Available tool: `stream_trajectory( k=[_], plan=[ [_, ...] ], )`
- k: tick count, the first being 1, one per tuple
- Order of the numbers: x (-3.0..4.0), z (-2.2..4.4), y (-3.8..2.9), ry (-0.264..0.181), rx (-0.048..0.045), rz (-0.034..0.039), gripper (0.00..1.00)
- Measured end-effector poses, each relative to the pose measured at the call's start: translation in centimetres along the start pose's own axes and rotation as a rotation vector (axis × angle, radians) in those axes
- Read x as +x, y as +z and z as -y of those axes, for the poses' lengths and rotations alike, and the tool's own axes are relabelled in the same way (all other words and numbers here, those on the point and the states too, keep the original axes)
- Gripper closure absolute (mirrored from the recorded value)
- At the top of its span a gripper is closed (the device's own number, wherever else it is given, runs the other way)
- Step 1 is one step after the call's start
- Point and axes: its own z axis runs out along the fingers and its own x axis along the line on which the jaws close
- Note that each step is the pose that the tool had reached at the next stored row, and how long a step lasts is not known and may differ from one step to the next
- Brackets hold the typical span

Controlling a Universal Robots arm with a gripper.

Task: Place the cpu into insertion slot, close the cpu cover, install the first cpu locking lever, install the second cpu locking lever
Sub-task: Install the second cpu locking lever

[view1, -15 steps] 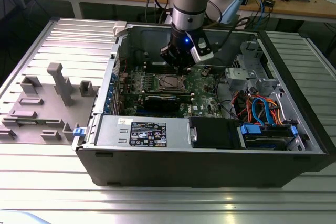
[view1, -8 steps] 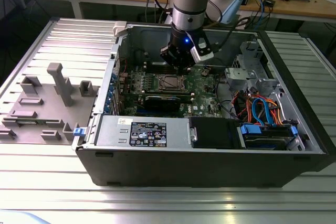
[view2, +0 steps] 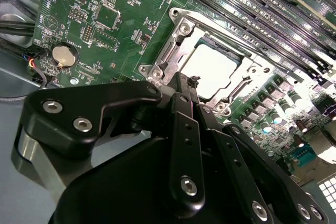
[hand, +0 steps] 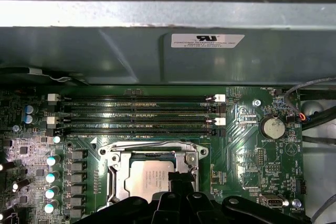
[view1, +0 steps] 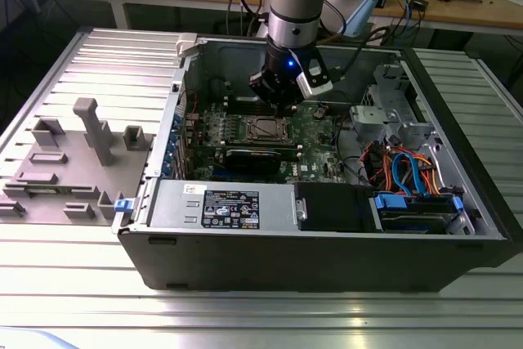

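Note:
The cpu (hand: 149, 177) lies flat in the insertion slot (view1: 263, 128) on the green board, its silver top showing in both wrist views (view2: 210, 69). The cpu cover (hand: 152, 153) is a silver frame lying down around the chip, with its window over the metal top (view2: 168, 56). My gripper (view1: 280, 102) hangs just above the slot's far right corner in the exterior view. Its black fingers (view2: 185, 90) meet at the tips with nothing between them, close over the edge of the cover (hand: 176, 178). I cannot tell whether the tips touch the frame.
The board sits inside an open grey computer case (view1: 327, 243). Long black memory slots (hand: 136, 114) run beside the socket. A coin battery (hand: 272, 127) lies near loose cables. Drive bays and coloured wires (view1: 409, 173) fill the exterior view's right. Grey fixtures (view1: 90, 132) stand outside the case.

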Motion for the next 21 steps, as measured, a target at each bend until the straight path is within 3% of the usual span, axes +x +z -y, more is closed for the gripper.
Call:
stream_trajectory(
  k=[7, 14, 19, 21],
  plan=[
    [0.00, 0.33, -0.04, 0.000, 0.0000, 0.0000, 0.89],
    [-0.01, 0.36, -0.67, 0.000, -0.0001, 0.0000, 0.89],
    [0.00, 1.16, -0.61, 0.000, 0.0000, 0.0000, 0.89],
    [0.01, 1.97, -0.54, 0.000, -0.0003, 0.0000, 0.89]
  ],
)
